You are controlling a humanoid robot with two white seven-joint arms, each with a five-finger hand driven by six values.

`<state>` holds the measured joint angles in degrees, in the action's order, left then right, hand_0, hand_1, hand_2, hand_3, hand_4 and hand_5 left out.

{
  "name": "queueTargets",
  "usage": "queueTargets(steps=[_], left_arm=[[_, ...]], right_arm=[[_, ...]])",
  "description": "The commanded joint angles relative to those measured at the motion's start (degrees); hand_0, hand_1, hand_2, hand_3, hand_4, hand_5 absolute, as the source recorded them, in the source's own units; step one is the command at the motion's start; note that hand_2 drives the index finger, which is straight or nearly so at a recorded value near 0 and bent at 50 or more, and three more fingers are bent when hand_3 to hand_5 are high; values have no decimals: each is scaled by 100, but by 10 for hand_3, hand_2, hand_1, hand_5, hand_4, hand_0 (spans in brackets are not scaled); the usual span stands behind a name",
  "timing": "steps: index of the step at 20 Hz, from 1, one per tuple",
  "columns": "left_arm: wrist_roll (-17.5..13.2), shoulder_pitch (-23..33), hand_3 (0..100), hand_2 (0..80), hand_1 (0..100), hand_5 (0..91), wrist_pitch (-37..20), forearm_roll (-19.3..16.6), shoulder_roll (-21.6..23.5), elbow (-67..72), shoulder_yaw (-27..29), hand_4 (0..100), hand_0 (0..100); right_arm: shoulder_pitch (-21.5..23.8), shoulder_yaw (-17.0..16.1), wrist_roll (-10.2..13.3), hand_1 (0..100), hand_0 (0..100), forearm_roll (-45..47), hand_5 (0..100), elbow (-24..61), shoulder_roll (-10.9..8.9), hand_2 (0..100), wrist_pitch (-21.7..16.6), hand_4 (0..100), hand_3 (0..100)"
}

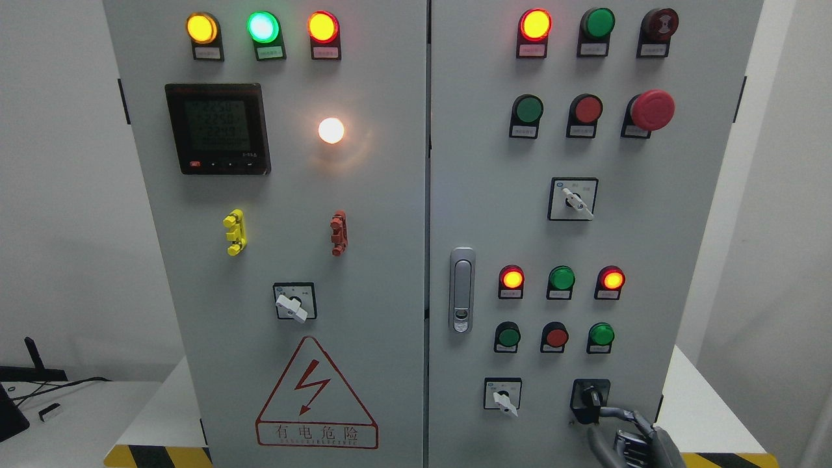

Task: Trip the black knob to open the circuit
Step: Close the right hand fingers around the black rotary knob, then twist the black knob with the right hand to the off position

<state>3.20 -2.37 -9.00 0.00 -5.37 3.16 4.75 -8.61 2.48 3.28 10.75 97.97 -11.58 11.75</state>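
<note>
At panel's lower right, black knob seemingly pinched by right robot hand fingertips.

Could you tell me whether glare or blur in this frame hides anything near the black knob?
Head view: the white lamp blooms and throws a halo on the panel; the meter display digits are dim and hard to read. The black knob is sharp and glare-free, with the right hand fingers touching it, cropped at the bottom edge.
</note>
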Motion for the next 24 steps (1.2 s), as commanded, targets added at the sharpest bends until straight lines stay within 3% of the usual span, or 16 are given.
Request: queueTargets(steps=[1, 24], left_arm=[[-3, 0, 0, 0, 389, 0, 3, -176, 1, 0, 0, 0, 120], [-3, 0, 0, 0, 389, 0, 3, -176, 1, 0, 0, 0, 120]], right_arm=[[-9, 24, -11, 746, 381, -3, 946, 38, 24, 372, 2, 1000, 1000], [17, 253, -73, 749, 388, 6, 945, 90, 77, 383, -24, 1000, 1000]])
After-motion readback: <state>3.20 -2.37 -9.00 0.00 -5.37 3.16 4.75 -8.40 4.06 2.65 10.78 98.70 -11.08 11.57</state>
